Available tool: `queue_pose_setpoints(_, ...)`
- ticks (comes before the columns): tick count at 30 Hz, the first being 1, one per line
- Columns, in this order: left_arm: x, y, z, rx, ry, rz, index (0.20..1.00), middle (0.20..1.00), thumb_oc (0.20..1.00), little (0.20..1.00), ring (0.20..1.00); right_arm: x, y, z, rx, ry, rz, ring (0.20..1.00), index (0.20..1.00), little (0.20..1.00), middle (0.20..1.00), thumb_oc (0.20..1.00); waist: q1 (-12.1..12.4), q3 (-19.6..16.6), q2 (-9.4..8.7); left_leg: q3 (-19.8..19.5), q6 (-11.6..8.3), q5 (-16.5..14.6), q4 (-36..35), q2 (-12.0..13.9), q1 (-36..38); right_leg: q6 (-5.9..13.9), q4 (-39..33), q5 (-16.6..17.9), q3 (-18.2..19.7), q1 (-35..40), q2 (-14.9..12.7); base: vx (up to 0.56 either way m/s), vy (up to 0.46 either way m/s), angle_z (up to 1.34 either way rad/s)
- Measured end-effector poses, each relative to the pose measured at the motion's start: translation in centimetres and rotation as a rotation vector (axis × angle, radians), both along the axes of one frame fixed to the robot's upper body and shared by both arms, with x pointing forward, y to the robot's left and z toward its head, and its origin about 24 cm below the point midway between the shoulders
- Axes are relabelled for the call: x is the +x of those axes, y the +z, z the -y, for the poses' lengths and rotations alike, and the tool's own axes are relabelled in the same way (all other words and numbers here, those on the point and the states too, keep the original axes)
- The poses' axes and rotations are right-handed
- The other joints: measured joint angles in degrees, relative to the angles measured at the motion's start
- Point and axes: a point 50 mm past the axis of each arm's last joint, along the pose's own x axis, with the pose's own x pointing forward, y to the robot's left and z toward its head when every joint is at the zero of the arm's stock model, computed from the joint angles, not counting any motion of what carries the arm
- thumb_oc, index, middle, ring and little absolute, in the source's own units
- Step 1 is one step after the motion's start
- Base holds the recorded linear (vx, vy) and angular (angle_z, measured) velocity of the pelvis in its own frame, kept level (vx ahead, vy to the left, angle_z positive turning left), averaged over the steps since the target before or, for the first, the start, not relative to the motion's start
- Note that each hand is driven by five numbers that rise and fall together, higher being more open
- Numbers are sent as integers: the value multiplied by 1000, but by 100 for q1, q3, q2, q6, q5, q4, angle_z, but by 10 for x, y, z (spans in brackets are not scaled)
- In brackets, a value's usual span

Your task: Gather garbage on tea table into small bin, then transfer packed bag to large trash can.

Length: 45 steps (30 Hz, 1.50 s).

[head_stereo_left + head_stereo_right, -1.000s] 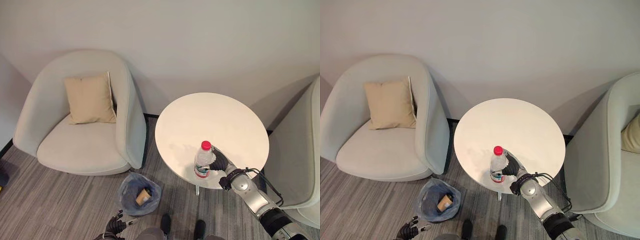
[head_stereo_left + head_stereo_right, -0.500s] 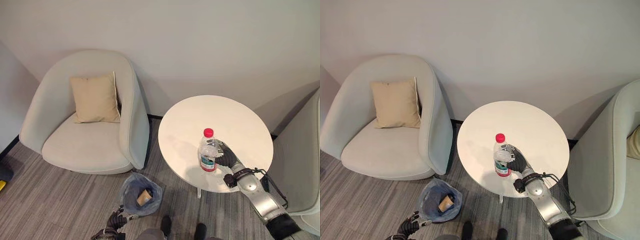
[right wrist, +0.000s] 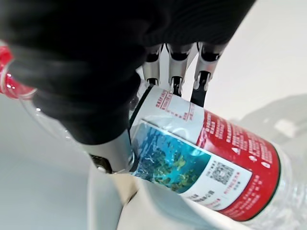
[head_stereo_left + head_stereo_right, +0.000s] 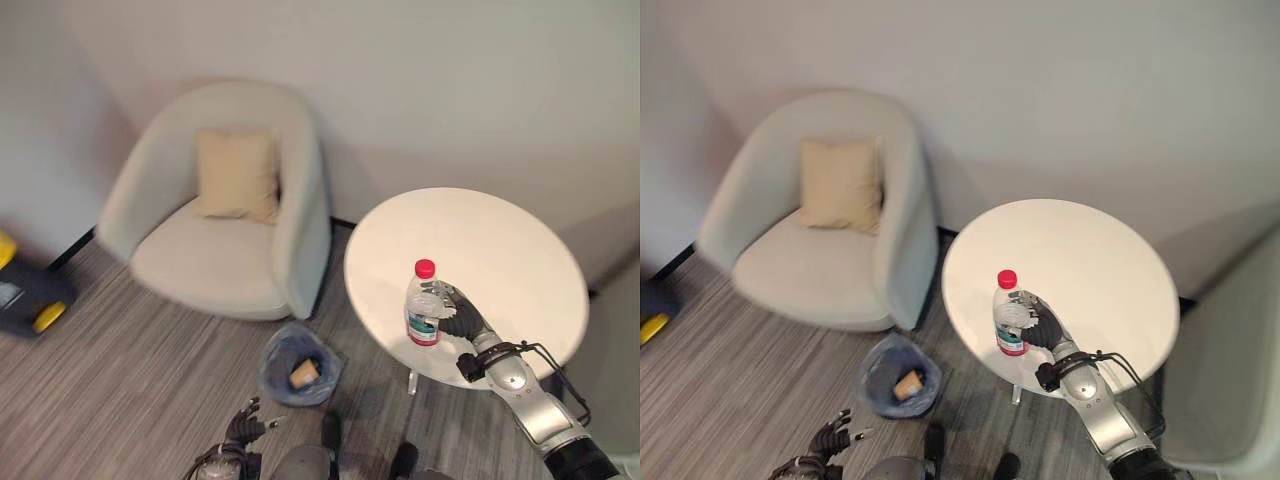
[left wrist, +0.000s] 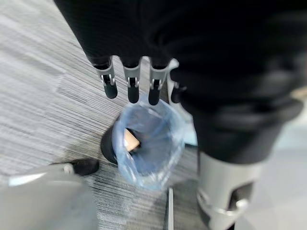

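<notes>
Right hand (image 4: 455, 315) clasping the water bottle (image 4: 424, 305) just above the round tea table (image 4: 500, 250).

The fingers (image 3: 201, 81) and thumb curl round the bottle's labelled middle; it is held upright with its red cap (image 4: 425, 268) on top, near the table's front edge, the side nearest the robot. To the left of the table and lower, on the grey carpet, sits the small bin (image 4: 298, 365) lined with a blue bag, with a brown cup-like piece (image 4: 304, 373) already inside. The left hand (image 5: 132, 81) hangs low beside the bin with its fingers straight and loose, holding nothing. Beyond the bin, further left of the table, a pale armchair (image 4: 235, 215) carries a tan cushion (image 4: 238, 175) against its back.
</notes>
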Motion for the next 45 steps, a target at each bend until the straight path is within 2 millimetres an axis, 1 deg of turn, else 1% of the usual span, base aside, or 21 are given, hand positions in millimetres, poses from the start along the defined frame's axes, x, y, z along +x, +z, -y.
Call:
queue_pose_setpoints(1, 1, 0, 1, -2, -1, 4, 1000, 1000, 1000, 1000, 1000, 1, 4, 2, -11, -4, 20, 200, 200, 200, 200, 200, -89, -27, 26, 95, -1, -3, -27, 60, 41, 36, 0, -25, -11, 9, -20, 194, 250, 86)
queue_pose_setpoints(3, -9, -3, -1, 1, 7, -24, 1000, 1000, 1000, 1000, 1000, 7, 11, 0, -23, 0, 55, 200, 200, 200, 200, 200, -20, -80, 146, 48, 17, 9, -552, 110, 417, 221, 34, 3, 60, 32, 19, 145, 186, 23)
queue_pose_setpoints(4, -16, -8, -2, 4, 14, -59, 1000, 1000, 1000, 1000, 1000, 7, 11, 1, -22, -12, 58, 200, 200, 200, 200, 200, -31, -131, 262, 7, 277, 230, -772, 89, 594, 343, 55, 28, 55, 100, 24, 121, 183, 8)
queue_pose_setpoints(7, -16, -6, -11, 29, 14, -64, 1000, 1000, 1000, 1000, 1000, 5, 8, -4, 8, -17, 49, 200, 200, 200, 200, 200, -58, -83, 4, -102, 511, 152, -836, -226, 663, 556, 516, -92, 333, -48, -257, 128, 193, 41)
queue_pose_setpoints(9, 3, 5, -23, 69, -8, -2, 1000, 1000, 1000, 1000, 1000, 6, 6, -15, 53, -11, 51, 200, 200, 200, 200, 200, 5, -90, -163, -290, 655, 65, -851, -511, 661, 645, 1406, -480, 622, -346, -719, 45, 165, 60)
queue_pose_setpoints(10, 14, 12, -27, 82, -9, 36, 1000, 1000, 1000, 1000, 1000, 7, 10, -15, 50, -3, 66, 200, 200, 200, 200, 200, 17, -37, -118, -502, 846, 41, -883, -572, 628, 707, 2473, -554, 1130, -828, -879, 56, 143, 60)
queue_pose_setpoints(11, 21, 15, -26, 79, -20, 60, 1000, 1000, 1000, 1000, 1000, 8, 11, -13, 42, -12, 73, 200, 200, 200, 200, 200, -55, 14, -49, -648, 919, 90, -974, -567, 653, 818, 3357, -882, 1649, -1446, -917, 96, 48, 66)
queue_pose_setpoints(12, 24, 19, -27, 86, -28, 80, 1000, 1000, 1000, 1000, 1000, 7, 10, -16, 39, -5, 69, 200, 200, 200, 200, 200, -165, 27, -65, -783, 928, 107, -1006, -553, 639, 965, 3215, -1128, 2401, -1671, -601, 42, 8, 69)
queue_pose_setpoints(13, 24, 20, -32, 98, -25, 86, 1000, 1000, 1000, 1000, 1000, 6, 8, -18, 36, 10, 62, 200, 200, 200, 200, 200, -183, 34, -80, -805, 916, 123, -1043, -556, 665, 954, 2952, -1175, 2597, -1734, -484, 44, -4, 52)
queue_pose_setpoints(16, 15, 16, -36, 108, -17, 54, 1000, 1000, 1000, 1000, 1000, 4, 5, -23, 30, 37, 48, 200, 200, 200, 200, 200, -223, 94, -326, -977, 889, 117, -1028, -685, 786, 710, 1752, -547, 2573, -1852, -144, 38, -26, 54)
queue_pose_setpoints(17, 6, 11, -33, 100, -16, 27, 1000, 1000, 1000, 1000, 1000, 2, -1, -22, 6, 36, 27, 200, 200, 200, 200, 200, -221, 97, -359, -1154, 794, 103, -1035, -707, 806, 514, 1257, 149, 2586, -1592, -56, 52, -48, 65)
queue_pose_setpoints(22, -16, 3, -31, 105, -25, -31, 1000, 1000, 1000, 1000, 1000, 3, 0, -24, -64, 99, 18, 200, 200, 200, 200, 200, -63, 111, -149, -1244, 609, 54, -1016, -523, 798, 355, 138, 635, 2339, -1016, 185, -12, -58, 13)
queue_pose_setpoints(26, 1, 8, -28, 105, -44, 13, 1000, 1000, 1000, 1000, 1000, 15, 10, -28, -149, 166, 44, 200, 200, 200, 200, 200, -51, 287, -66, -1383, 496, -6, -646, -462, 341, 293, 94, 694, 2164, -1196, 212, -184, -57, 21)
queue_pose_setpoints(29, 51, 28, -20, 116, -87, 141, 1000, 1000, 1000, 1000, 1000, 47, 44, -43, -187, 196, 169, 200, 200, 200, 200, 200, -44, 862, 25, -1514, 372, -97, 218, -404, -782, 182, 786, 606, 2056, -2174, 148, -213, -61, 25)
queue_pose_setpoints(30, 79, 42, -12, 122, -112, 216, 1000, 1000, 1000, 1000, 1000, 61, 63, -50, -195, 201, 233, 200, 200, 200, 200, 200, 29, 1292, 46, -1550, 325, -131, 425, -384, -1058, 84, 1105, 549, 2039, -2480, 129, -185, -48, 27)
queue_pose_setpoints(33, 92, 53, -8, 104, -87, 283, 1000, 1000, 1000, 1000, 1000, 69, 87, -68, -172, 225, 332, 200, 200, 200, 200, 200, 107, 1430, 64, -1577, 283, -237, 973, -327, -1865, -85, 1696, 332, 1991, -3266, 61, -138, -19, 10)
queue_pose_setpoints(35, 109, 67, -4, 95, -73, 359, 1000, 1000, 1000, 1000, 1000, 78, 114, -77, -146, 203, 437, 200, 200, 200, 200, 200, 117, 1766, 91, -1619, 311, -289, 1475, -310, -2523, -160, 2272, 207, 1971, -3924, -24, -89, 3, 18)
queue_pose_setpoints(38, 114, 71, -4, 101, -61, 378, 1000, 1000, 1000, 1000, 1000, 79, 124, -86, -119, 204, 481, 200, 200, 200, 200, 200, 178, 1898, 76, -1625, 362, -388, 1889, -266, -3213, -158, 2824, 24, 1976, -4643, -117, -100, 8, 12)
queue_pose_setpoints(40, 129, 82, -3, 118, -75, 416, 1000, 1000, 1000, 1000, 1000, 84, 144, -90, -112, 191, 559, 200, 200, 200, 200, 200, 151, 2024, 78, -1651, 373, -416, 2333, -316, -3934, -231, 3324, -53, 1973, -5352, -230, -69, 18, 21)
queue_pose_setpoints(42, 141, 92, -1, 114, -62, 454, 1000, 1000, 1000, 1000, 1000, 88, 146, -90, -116, 169, 565, 200, 200, 200, 200, 200, 163, 2077, 64, -1720, 381, -499, 2745, -308, -4422, -305, 3663, -116, 1974, -5779, -254, -64, 18, 12)
queue_pose_setpoints(45, 155, 112, 1, 122, -81, 540, 1000, 1000, 1000, 1000, 1000, 106, 156, -91, -156, 109, 583, 200, 200, 200, 200, 200, 162, 2078, 49, -1778, 412, -631, 3366, -327, -5144, -231, 4346, -396, 1995, -6501, -390, -21, -4, 12)
